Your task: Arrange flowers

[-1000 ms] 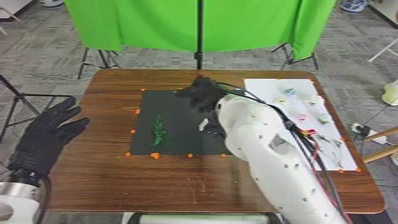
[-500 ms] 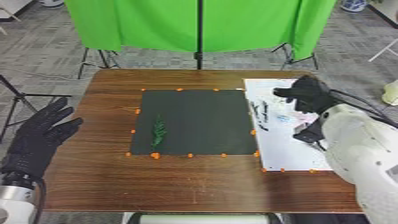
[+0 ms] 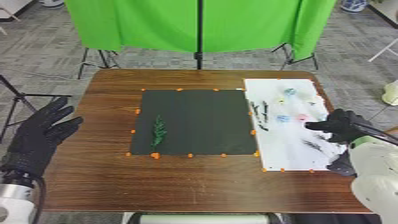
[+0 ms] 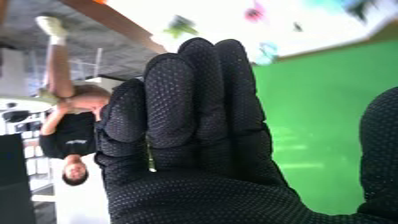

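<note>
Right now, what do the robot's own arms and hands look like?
The left arm and right arm have white, rounded shells. The left hand and right hand wear black fabric gloves, the right one's textured with fine pale dots. A dark cable runs beside the left wrist.

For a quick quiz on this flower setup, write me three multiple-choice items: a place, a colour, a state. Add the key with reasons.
1. Where does the sprig lie?
A) white sheet
B) black sheet
C) floor

2. What colour is the hanging cloth?
A) green
B) red
C) yellow

3. How is the right hand?
A) curled round a stem
B) fist closed
C) fingers straight, empty

Key:
1 B: dark sheet surrounds the sprig.
2 A: the cloth is bright green.
3 C: the fingers extend, gripping nothing.
</note>
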`<action>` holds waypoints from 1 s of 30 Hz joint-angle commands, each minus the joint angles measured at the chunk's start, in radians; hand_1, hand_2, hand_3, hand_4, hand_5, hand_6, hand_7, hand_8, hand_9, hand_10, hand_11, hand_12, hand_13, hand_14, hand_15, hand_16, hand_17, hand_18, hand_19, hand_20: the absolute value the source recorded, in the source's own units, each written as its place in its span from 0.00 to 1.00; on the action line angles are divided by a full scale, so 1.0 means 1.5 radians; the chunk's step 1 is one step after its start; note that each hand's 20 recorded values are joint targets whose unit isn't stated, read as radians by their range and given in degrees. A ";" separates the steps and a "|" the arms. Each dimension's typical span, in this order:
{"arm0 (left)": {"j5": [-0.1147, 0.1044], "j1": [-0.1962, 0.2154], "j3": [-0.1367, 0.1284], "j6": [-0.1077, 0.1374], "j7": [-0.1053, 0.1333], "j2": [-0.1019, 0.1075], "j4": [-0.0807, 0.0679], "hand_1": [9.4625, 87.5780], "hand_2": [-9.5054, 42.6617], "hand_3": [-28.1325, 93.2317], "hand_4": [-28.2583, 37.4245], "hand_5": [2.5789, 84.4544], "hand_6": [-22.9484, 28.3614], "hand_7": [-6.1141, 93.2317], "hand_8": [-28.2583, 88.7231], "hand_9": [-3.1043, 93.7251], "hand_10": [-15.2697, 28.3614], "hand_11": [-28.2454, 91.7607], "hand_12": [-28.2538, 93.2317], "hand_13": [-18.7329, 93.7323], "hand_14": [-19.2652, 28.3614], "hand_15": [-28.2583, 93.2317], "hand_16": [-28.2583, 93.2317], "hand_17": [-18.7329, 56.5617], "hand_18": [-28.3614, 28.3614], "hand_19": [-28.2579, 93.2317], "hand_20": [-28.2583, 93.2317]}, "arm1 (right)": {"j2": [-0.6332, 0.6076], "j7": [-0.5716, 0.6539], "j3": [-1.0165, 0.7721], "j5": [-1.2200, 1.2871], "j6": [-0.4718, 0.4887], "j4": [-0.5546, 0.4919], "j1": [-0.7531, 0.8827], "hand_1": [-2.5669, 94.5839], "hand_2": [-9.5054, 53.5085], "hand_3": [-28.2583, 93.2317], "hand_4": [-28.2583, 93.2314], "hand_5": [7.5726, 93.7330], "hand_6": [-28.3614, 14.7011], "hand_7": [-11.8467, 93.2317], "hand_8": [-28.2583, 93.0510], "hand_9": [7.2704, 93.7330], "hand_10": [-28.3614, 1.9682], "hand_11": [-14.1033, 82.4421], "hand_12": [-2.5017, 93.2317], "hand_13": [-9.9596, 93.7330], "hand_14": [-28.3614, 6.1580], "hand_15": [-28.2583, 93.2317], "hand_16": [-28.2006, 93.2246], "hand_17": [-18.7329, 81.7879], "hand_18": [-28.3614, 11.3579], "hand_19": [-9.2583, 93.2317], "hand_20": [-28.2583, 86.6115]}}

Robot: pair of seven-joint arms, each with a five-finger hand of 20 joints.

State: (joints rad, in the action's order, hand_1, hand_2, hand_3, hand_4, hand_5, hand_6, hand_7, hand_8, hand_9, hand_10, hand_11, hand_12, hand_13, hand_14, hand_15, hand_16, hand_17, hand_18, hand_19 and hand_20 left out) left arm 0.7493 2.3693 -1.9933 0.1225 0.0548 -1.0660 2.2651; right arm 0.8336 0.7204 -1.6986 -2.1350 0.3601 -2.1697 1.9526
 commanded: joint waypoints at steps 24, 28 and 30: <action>0.008 0.011 -0.001 -0.001 -0.006 -0.012 0.001 0.22 0.33 0.83 0.03 0.38 0.50 0.24 0.15 0.32 0.61 0.42 0.29 0.41 0.70 0.61 0.19 0.15 0.86 0.66 0.28 | -0.020 0.036 -0.026 -0.069 0.054 0.045 0.054 0.22 0.01 0.86 0.00 0.45 0.53 0.67 0.05 0.56 0.44 0.70 0.30 0.63 0.49 0.84 0.38 0.50 0.24 0.99 0.51; 0.008 0.015 -0.002 0.002 -0.005 -0.015 0.003 0.22 0.33 0.83 0.03 0.38 0.50 0.24 0.15 0.32 0.61 0.42 0.29 0.41 0.70 0.61 0.19 0.15 0.86 0.66 0.28 | -0.022 0.036 -0.016 -0.077 0.057 0.057 0.048 0.23 0.00 0.85 0.00 0.46 0.53 0.67 0.05 0.57 0.44 0.70 0.30 0.63 0.49 0.84 0.39 0.50 0.24 1.00 0.51; 0.007 0.016 -0.002 0.003 -0.005 -0.015 0.003 0.22 0.33 0.83 0.03 0.38 0.50 0.24 0.15 0.32 0.61 0.42 0.29 0.41 0.70 0.61 0.19 0.15 0.86 0.66 0.28 | -0.022 0.034 -0.012 -0.083 0.057 0.061 0.048 0.24 0.00 0.84 0.00 0.46 0.53 0.67 0.05 0.58 0.44 0.70 0.30 0.63 0.49 0.84 0.39 0.50 0.24 1.00 0.51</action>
State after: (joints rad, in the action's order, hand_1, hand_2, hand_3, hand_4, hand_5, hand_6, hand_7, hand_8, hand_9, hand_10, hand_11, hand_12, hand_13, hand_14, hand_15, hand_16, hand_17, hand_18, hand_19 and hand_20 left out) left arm 0.7561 2.3766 -1.9942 0.1232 0.0538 -1.0764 2.2666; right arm 0.8070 0.7646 -1.7335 -2.2283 0.4330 -2.1011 2.0254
